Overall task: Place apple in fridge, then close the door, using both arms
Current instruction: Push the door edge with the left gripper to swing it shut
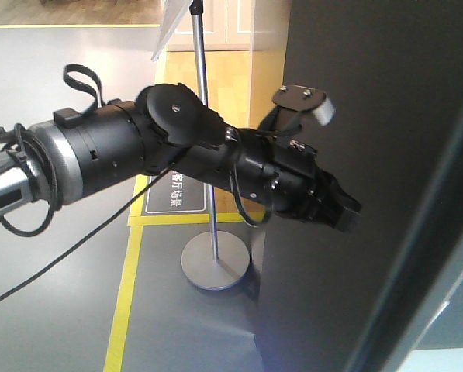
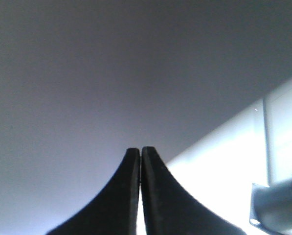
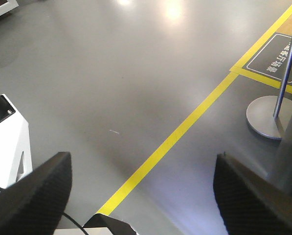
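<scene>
The left hand (image 1: 342, 210), fingers pressed together, leans on the dark door (image 1: 386, 108), seemingly to push it shut. The right hand (image 3: 142, 164) hangs spread wide over the floor (image 3: 111, 73). The apple is out of sight, probably inside.

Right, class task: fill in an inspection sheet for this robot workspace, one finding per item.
Surface: grey floor, yellow tape line across it.
Job's things: dark grey door, left arm reaching to it; apple nothing seen.
Clutter: stanchion, floor sign.
Claws: left claw shut, tips at the door; right claw open, empty, over the floor.
Cables: loose black cable hanging from the arm.
Surroundings: wooden flooring beyond; white unit beside the right claw.
</scene>
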Available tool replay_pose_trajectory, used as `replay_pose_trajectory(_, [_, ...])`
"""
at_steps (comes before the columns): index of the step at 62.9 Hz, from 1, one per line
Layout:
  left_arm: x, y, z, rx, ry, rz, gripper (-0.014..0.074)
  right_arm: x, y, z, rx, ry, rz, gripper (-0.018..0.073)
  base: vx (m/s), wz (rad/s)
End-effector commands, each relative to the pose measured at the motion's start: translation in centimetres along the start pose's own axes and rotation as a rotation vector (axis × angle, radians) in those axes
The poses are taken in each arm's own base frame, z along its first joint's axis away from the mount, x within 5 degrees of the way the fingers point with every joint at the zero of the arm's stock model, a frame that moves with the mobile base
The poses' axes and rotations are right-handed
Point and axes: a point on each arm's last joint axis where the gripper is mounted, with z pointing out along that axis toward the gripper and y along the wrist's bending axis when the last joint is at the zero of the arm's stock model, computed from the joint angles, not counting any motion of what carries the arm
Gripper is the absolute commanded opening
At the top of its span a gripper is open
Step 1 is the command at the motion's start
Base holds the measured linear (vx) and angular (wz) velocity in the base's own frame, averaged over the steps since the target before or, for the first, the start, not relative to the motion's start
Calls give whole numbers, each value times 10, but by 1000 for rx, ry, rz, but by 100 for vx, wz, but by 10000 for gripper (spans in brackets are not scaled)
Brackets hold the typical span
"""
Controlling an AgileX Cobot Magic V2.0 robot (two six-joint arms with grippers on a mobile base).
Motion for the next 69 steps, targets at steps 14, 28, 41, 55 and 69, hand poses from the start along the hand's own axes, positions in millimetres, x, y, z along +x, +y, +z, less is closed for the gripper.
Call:
replay_pose_trajectory(14, [-13,-11,-22,-86,-27,29,-6,-11,1,-3,-5,-66,4,579,0,0])
replay_pose_trajectory(28, [-12,-5,-48,-333,35,54,-6,-11,1,-3,-5,-66,4,579,0,0])
replay_pose_trajectory(41, [-11,-16,-82,-439,-28,79,-6,-11,1,-3,-5,-66,4,579,0,0])
replay_pose_trajectory(55, [26,-12,-117,-515,-92,62,-6,-12,2,-3,-10,-75,8,579,0,0])
replay_pose_trajectory(69, [68,5,-166,-639,-138,-22,-6,-14,-2,-2,33,-92,7,569,0,0])
